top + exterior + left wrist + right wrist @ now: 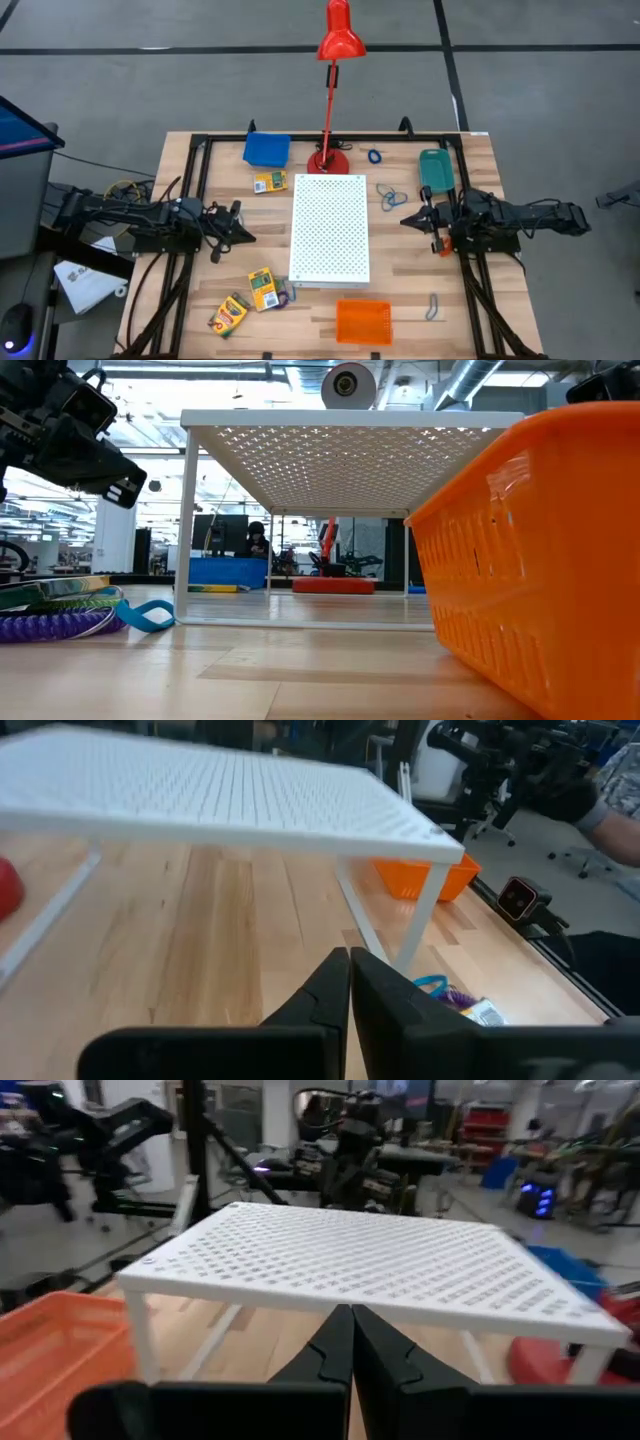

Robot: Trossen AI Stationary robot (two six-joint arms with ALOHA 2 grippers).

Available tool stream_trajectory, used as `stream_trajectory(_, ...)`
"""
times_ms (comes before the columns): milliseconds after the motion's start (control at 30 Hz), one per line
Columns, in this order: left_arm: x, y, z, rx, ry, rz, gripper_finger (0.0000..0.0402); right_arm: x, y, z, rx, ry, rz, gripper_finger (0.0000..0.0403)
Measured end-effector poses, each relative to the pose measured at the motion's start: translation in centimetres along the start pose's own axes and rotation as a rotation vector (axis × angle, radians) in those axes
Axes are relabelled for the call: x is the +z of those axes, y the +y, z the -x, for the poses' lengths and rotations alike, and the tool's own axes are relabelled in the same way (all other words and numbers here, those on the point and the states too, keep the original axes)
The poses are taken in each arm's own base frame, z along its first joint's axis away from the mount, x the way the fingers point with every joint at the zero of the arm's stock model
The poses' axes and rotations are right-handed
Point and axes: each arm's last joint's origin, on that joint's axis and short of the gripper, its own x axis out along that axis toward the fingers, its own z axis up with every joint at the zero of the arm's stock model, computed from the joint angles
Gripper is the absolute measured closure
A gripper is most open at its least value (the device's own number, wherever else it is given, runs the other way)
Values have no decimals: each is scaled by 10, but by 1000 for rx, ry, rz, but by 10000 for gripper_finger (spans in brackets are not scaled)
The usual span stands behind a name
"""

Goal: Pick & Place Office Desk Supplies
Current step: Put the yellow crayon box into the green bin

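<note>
Crayon boxes lie flat on the table: one [270, 182] near the blue tray [267, 149], one [263, 289] and another [229, 314] at the near left. Blue loops [391, 195] and a small blue loop [374, 156] lie right of the lamp; a clip [433, 306] lies near right. The teal tray [436, 168] sits far right, the orange tray [363, 322] at the near edge. My left gripper [246, 236] hovers shut left of the white board; my right gripper [406, 220] hovers shut right of it, near the blue loops. Both hold nothing.
The white perforated board [329, 229] stands on legs mid-table between the arms. The red desk lamp [335, 45] rises from its base [328, 161] at the far edge. A purple coil and blue strap [60, 622] lie by the near-left crayon box.
</note>
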Motion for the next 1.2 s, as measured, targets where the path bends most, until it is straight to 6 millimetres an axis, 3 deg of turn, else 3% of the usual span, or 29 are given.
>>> stream_trajectory(167,9,-1,0,-14,-91,35,394,3,-3,0,-46,-17,28,403)
stream_trajectory(300,18,-3,2,-49,-183,225,394,12,-4,1,-54,-119,-169,403)
stream_trajectory(433,24,-3,3,-67,-243,236,394,26,-3,4,-19,-265,-216,403)
stream_trajectory(567,27,-4,4,-69,-277,155,394,37,-2,7,17,-383,-196,403)
stream_trajectory(933,27,-6,3,-120,-261,100,394,41,3,9,43,-425,3,403)
stream_trajectory(1200,41,-3,3,2,-442,147,394,52,-2,15,-49,-553,14,403)
